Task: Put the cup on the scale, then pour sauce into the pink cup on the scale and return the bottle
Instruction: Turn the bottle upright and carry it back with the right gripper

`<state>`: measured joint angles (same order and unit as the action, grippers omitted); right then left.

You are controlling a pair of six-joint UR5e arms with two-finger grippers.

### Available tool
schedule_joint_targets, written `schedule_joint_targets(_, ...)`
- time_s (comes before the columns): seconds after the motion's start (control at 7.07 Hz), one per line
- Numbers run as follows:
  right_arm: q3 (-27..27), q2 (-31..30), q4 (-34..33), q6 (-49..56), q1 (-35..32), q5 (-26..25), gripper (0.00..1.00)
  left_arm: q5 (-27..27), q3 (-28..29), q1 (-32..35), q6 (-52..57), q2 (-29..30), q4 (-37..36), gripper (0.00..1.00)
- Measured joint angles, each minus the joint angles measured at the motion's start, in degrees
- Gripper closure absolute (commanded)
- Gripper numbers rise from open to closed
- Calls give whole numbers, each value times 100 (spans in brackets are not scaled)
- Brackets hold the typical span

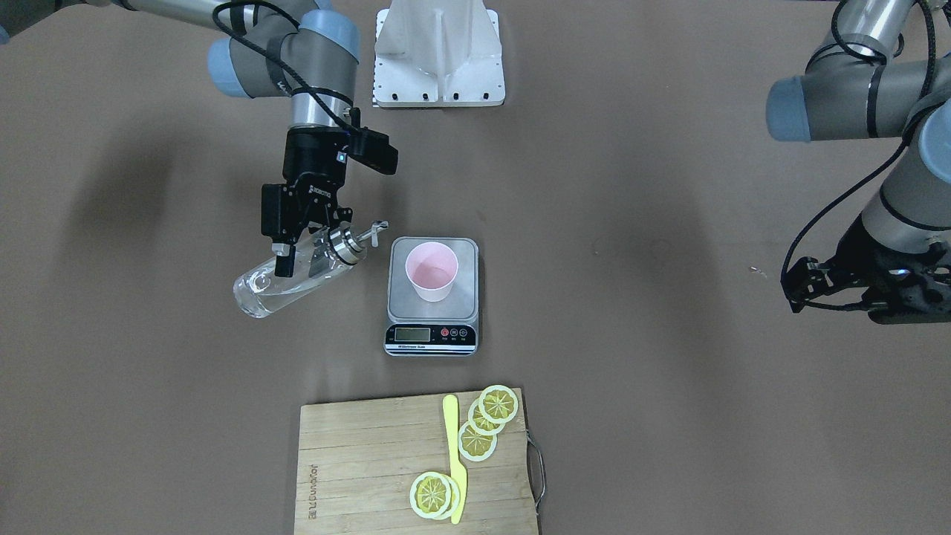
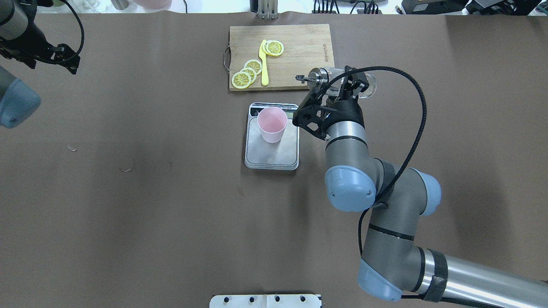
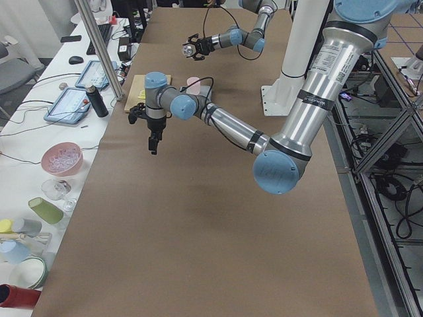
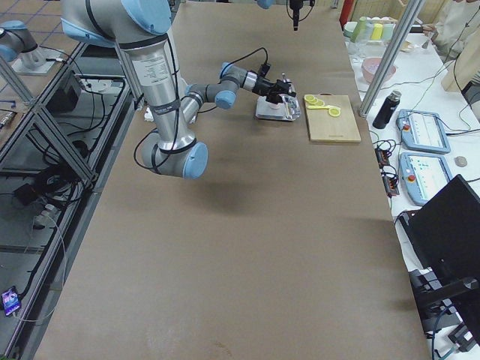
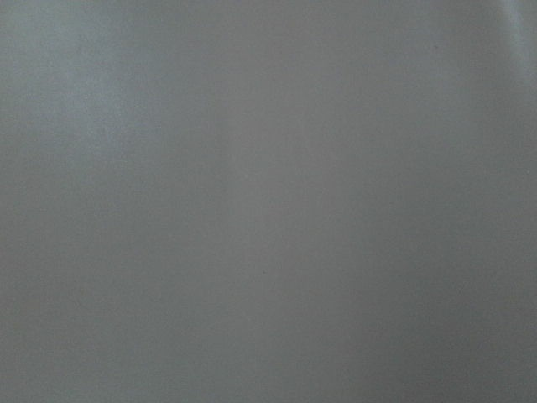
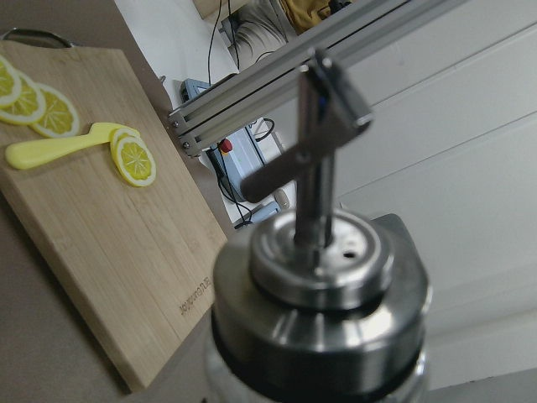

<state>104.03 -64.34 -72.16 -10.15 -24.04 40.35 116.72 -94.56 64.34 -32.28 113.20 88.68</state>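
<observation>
Your right claw (image 1: 301,261) is pinching the bottle (image 1: 293,281) on its upper body, just below the metal cap. It holds the bottle clear of the surface (image 1: 669,371), laid over close to level. The clear sauce (image 1: 271,299) lies along the low side of the glass. The pour spout (image 1: 374,233) sticks out past the claw toward the scale (image 1: 401,301), and its tip is short of the cup (image 1: 432,271).

The cup stands upright on the scale's steel platform, on the spout side of the right claw, near it but apart.

Farther out from the robot than that claw lies a wooden cutting board (image 1: 356,453) with lemon slices (image 1: 487,420) and a yellow knife (image 1: 454,453).

Your left claw (image 2: 72,65) hangs well apart from the right one, past the scale, over bare surface. You cannot tell from these views whether it is spread or pressed together.
</observation>
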Motion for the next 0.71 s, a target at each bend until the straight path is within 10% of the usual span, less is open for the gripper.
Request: schedule_joint_targets(0.71, 963, -1554, 1395, -2234, -883, 1914, 100, -8, -24, -1, -7, 103, -21, 1)
